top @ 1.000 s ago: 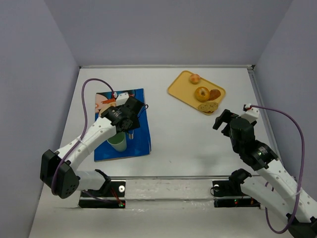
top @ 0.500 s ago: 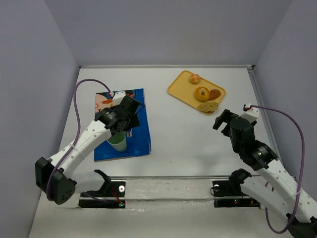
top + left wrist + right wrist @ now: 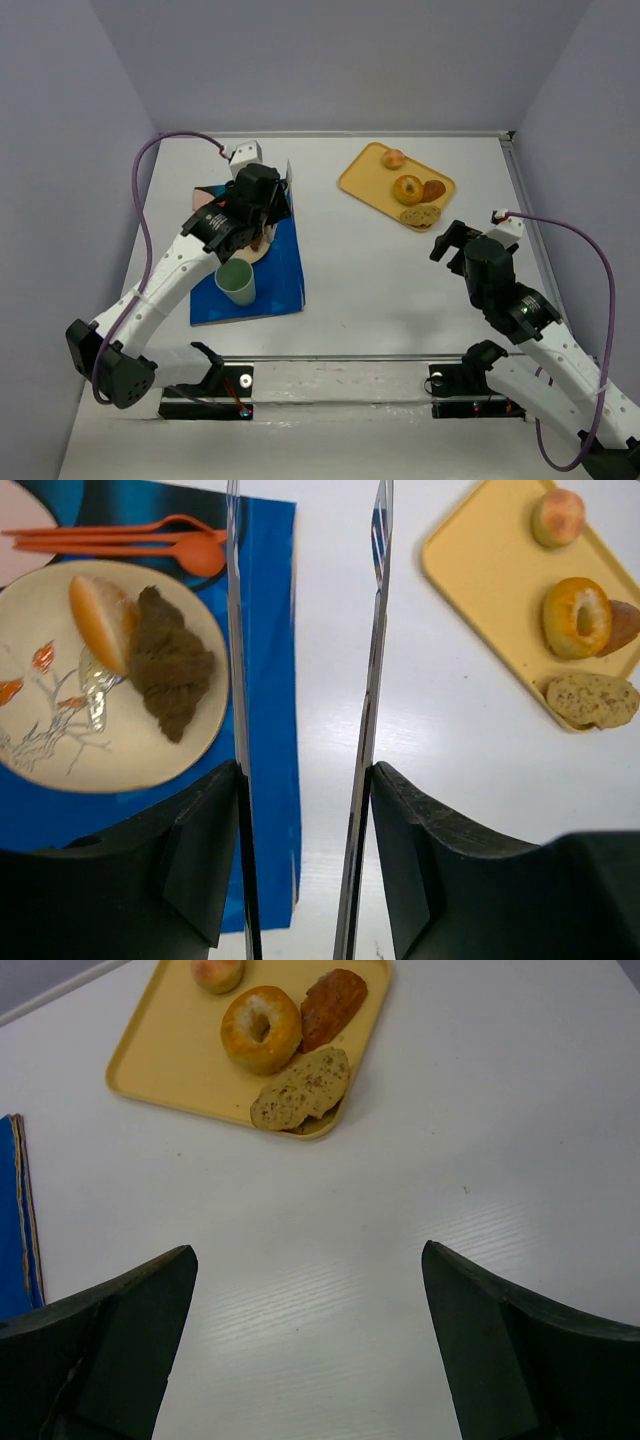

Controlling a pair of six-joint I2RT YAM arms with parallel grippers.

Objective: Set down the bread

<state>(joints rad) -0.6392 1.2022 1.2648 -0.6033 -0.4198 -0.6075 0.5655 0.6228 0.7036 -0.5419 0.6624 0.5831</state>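
Straddling mat (image 3: pixel 270 630) edge | left claw (image 3: pixel 306 520) gripping tongs | tray (image 3: pixel 480 575) apart

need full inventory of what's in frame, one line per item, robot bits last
table: 1, white, under everything
tray: 1, yellow, far right of centre
small roll: 1, pale tan, tray's far end
ring bread: 1, golden, middle of tray
dark piece: 1, reddish brown, touching the ring bread
seeded slice: 1, beige, tray's near edge
placemat: 1, blue, left side
plate: 1, cream with a pattern, on placemat
bun: 1, light orange, on plate
brown lump: 1, dark brown, on plate beside bun
utensils: 3, orange, beyond plate
cup: 1, green, near end of placemat
left gripper: part open, holding metal tongs, above placemat edge
right gripper: open, short of tray
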